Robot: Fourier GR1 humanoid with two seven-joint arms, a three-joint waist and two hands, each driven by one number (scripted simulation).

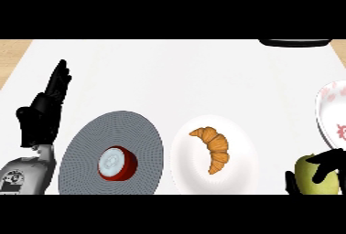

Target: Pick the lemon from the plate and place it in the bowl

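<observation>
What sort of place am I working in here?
Probably a kitchen counter: a white worktop set with food and tableware. A croissant lies on a white plate, a small red bowl sits on a grey plate, and the right hand holds a lemon.

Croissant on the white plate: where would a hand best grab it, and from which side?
Probably across the croissant's thick middle, from straight above: it lies flat on the plate, so both sides are free to pinch, while its ends taper to thin tips.
</observation>
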